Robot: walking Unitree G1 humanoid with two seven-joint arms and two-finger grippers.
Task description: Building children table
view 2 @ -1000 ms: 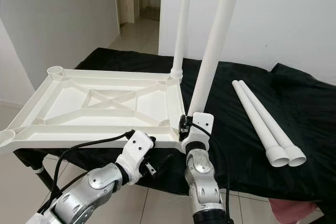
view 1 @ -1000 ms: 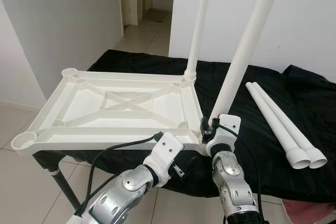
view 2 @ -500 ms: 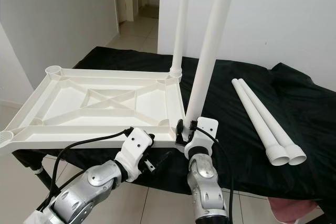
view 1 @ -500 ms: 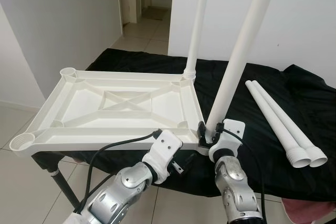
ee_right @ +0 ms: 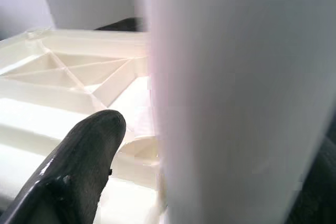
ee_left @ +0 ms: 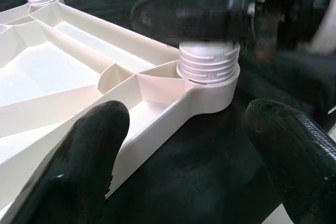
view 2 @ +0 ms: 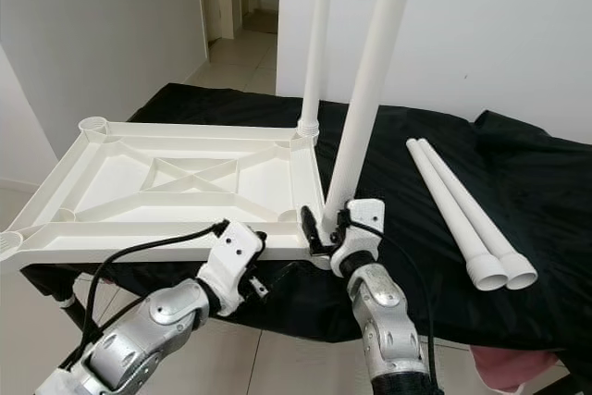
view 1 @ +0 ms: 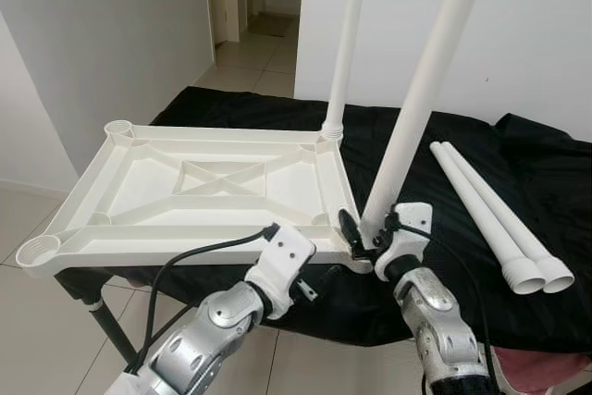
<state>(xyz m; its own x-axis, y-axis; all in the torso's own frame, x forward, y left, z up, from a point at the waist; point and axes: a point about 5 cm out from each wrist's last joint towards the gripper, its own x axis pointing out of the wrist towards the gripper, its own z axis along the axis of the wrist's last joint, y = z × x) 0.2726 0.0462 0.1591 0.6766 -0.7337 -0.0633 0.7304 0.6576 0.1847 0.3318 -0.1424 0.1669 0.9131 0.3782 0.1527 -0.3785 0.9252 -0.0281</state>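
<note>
The white tabletop (view 1: 213, 193) lies upside down on a table draped in black cloth (view 1: 518, 182), ribs facing up. One leg (view 1: 344, 43) stands upright in its far right corner socket. A second leg (view 1: 421, 99) stands slightly tilted in the near right socket (ee_left: 210, 85), where the right claw (view 1: 370, 233) stands open around it just above the threaded base. The left claw (ee_left: 184, 145) hovers just in front of that corner, fingers (ee_left: 84, 166) spread wide. Two loose legs (view 1: 495, 219) lie side by side on the cloth to the right.
</note>
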